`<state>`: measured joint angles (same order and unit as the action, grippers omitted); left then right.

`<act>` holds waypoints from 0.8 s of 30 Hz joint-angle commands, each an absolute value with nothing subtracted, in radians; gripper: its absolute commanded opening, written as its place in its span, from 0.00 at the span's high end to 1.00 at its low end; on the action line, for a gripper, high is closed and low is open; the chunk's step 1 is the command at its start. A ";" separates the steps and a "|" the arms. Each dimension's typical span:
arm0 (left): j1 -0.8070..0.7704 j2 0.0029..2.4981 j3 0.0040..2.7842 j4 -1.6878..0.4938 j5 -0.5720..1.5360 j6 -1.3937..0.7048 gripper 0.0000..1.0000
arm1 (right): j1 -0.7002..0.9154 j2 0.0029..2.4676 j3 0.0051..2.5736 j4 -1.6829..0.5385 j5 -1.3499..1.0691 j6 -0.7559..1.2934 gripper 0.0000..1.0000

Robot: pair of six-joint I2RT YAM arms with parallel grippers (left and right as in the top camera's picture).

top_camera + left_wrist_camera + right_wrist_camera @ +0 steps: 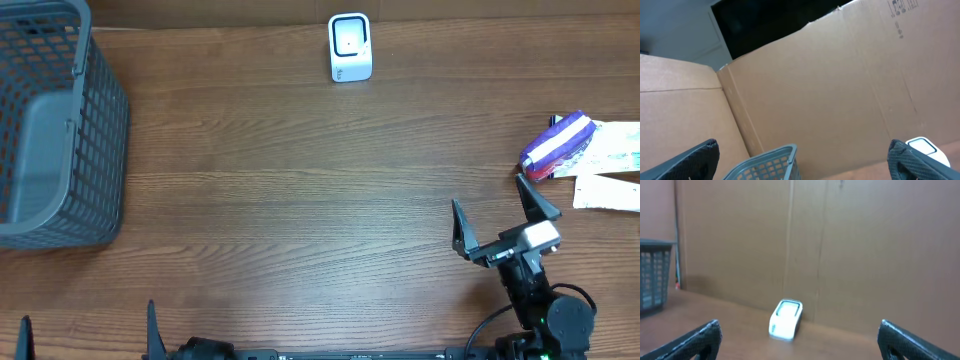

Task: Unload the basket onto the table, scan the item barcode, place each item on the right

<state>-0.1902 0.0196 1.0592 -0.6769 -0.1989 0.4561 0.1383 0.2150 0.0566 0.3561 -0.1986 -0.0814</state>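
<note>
The white barcode scanner (350, 47) stands at the table's far edge, its window facing forward; the right wrist view shows it straight ahead (786, 320), and the left wrist view catches it at the right edge (927, 147). A purple and white packet (556, 146) lies at the right edge. My right gripper (487, 192) is open and empty, just left of the packet and apart from it. My left gripper (86, 312) is open and empty at the near left edge. The right wrist view has wide-apart fingers (700, 339), as does the left wrist view (695, 159).
A grey mesh basket (50, 130) takes up the far left and shows low in the left wrist view (772, 162). Two flat white packages (612, 160) lie beside the packet at the right edge. Cardboard walls (840, 245) back the table.
</note>
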 commanded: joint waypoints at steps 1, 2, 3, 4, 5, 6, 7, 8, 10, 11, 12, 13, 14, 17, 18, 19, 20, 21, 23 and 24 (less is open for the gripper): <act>-0.197 0.004 1.056 -0.685 -0.213 0.476 0.00 | 0.142 0.213 0.058 0.302 -0.173 -0.075 0.00; -0.197 0.004 1.056 -0.685 -0.213 0.476 0.00 | 0.142 0.213 0.058 0.285 -0.170 -0.076 0.00; -0.197 0.004 1.056 -0.685 -0.213 0.476 0.00 | 0.142 0.213 0.058 0.268 -0.158 -0.075 0.00; -0.197 0.004 1.056 -0.685 -0.213 0.476 0.00 | 0.142 0.213 0.058 0.252 -0.147 -0.075 0.00; -0.197 0.004 1.056 -0.685 -0.213 0.476 0.00 | 0.142 0.213 0.058 0.229 -0.128 -0.075 0.00; -0.197 0.004 1.056 -0.685 -0.213 0.476 0.00 | 0.142 0.213 0.058 0.203 -0.096 -0.075 0.00; -0.197 0.004 1.056 -0.686 -0.213 0.476 0.00 | 0.142 0.213 0.058 0.178 -0.080 -0.075 0.00; -0.197 0.004 1.056 -0.687 -0.213 0.476 0.00 | 0.142 0.213 0.058 0.147 -0.080 -0.075 0.00; -0.197 0.004 1.056 -0.702 -0.213 0.476 0.00 | 0.142 0.213 0.058 0.090 -0.106 -0.075 0.00; -0.197 0.004 1.056 -0.714 -0.213 0.476 0.00 | 0.142 0.213 0.058 0.072 -0.119 -0.075 0.00; -0.197 0.004 1.056 -0.730 -0.213 0.476 0.00 | 0.142 0.213 0.058 0.059 -0.126 -0.075 0.00; -0.197 0.004 1.056 -0.748 -0.213 0.476 0.00 | 0.142 0.213 0.058 0.046 -0.128 -0.076 0.00; -0.197 0.004 1.056 -0.764 -0.213 0.476 0.00 | 0.142 0.213 0.058 0.031 -0.128 -0.075 0.00; -0.197 0.004 1.056 -0.775 -0.213 0.476 0.00 | 0.142 0.213 0.058 -0.024 -0.128 -0.076 0.00; -0.197 0.004 1.056 -0.775 -0.213 0.476 0.00 | 0.142 0.213 0.058 -0.050 -0.128 -0.076 0.00; -0.197 0.004 1.056 -0.775 -0.213 0.476 0.00 | 0.142 0.213 0.058 -0.080 -0.128 -0.076 0.00; -0.197 0.004 1.056 -0.776 -0.213 0.476 0.00 | 0.142 0.213 0.058 -0.112 -0.128 -0.076 0.00; -0.197 0.004 1.056 -0.780 -0.213 0.476 0.00 | 0.142 0.213 0.058 -0.145 -0.128 -0.076 0.00; -0.197 0.004 1.056 -0.789 -0.213 0.476 0.00 | 0.142 0.214 0.058 -0.193 -0.126 -0.076 0.00; -0.197 0.004 1.056 -0.792 -0.213 0.476 0.00 | 0.142 0.218 0.059 -0.189 -0.128 -0.076 0.00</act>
<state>-0.1902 0.0196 1.0580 -0.7868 -0.1993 0.4564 0.1383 0.2161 0.0555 -0.1886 -0.1261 -0.0811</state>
